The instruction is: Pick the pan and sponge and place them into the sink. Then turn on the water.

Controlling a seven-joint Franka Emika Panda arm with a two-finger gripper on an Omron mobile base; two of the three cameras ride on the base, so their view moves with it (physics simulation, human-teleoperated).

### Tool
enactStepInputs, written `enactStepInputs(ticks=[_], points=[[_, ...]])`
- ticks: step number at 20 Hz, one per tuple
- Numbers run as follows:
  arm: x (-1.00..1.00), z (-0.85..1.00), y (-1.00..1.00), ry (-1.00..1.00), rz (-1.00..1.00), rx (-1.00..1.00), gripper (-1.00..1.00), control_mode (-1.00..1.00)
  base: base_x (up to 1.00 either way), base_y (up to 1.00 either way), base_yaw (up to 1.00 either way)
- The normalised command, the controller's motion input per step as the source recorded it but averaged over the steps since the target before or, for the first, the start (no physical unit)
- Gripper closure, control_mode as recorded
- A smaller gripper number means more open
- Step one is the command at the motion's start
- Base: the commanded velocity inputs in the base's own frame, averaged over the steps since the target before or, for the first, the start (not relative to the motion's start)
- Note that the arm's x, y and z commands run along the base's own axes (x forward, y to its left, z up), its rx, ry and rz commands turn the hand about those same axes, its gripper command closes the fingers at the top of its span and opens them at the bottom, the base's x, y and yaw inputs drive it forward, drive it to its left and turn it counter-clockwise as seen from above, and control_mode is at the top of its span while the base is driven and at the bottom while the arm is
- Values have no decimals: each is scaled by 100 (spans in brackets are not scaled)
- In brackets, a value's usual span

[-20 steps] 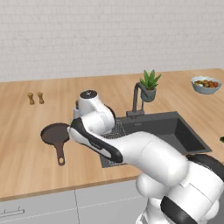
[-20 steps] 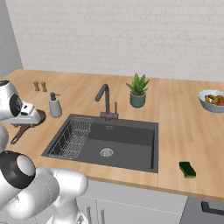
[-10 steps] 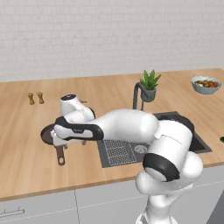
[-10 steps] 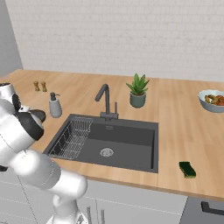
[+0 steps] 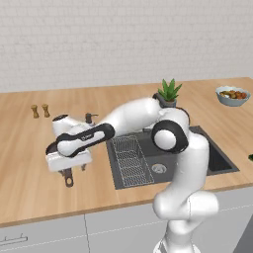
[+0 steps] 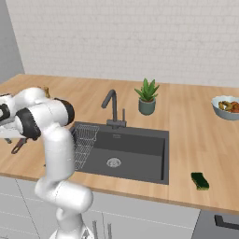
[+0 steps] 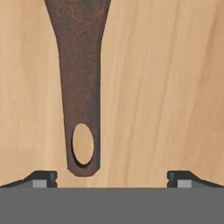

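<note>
The pan shows as its long dark handle (image 7: pixel 81 87) with the small loop at its end, lying on the wooden counter. In the hand view my gripper (image 7: pixel 112 179) is open just above the loop end, with the handle nearer the left fingertip (image 7: pixel 43 178). In the left base view my gripper (image 5: pixel 73 170) hovers low over the pan handle (image 5: pixel 68 180), and the hand hides the pan's bowl. The green sponge (image 6: pixel 200 180) lies on the counter right of the sink (image 6: pixel 140 163). The dark tap (image 6: pixel 112 107) stands behind the basin, and no water runs.
A wire rack (image 5: pixel 131 158) sits in the sink's left part. A potted plant (image 6: pixel 147 98) stands behind the sink, and a bowl of food (image 6: pixel 226 106) sits far right. Two small shakers (image 5: pixel 39 110) and a soap dispenser (image 5: pixel 89 117) stand near the pan.
The arm has swung left and down, from above the sink's left edge to low over the pan handle. The jaws have stayed open.
</note>
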Motion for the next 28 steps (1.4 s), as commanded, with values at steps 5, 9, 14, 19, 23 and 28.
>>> enactStepInputs(ticks=[5,9,14,19,23,28], points=[[35,-29,47,10,-2,-13,-100,-100,0,0,0],[34,-28,18,11,-2,-9,-100,-100,0,0,0],[2,-34,-38,2,-3,-1,-100,-100,0,0,0],[-2,-42,-69,0,-3,0,-100,-100,0,0,0],[-3,-55,-58,0,0,0,-100,-100,0,0,0],[-21,-68,-89,-5,0,0,-100,-100,0,0,0]])
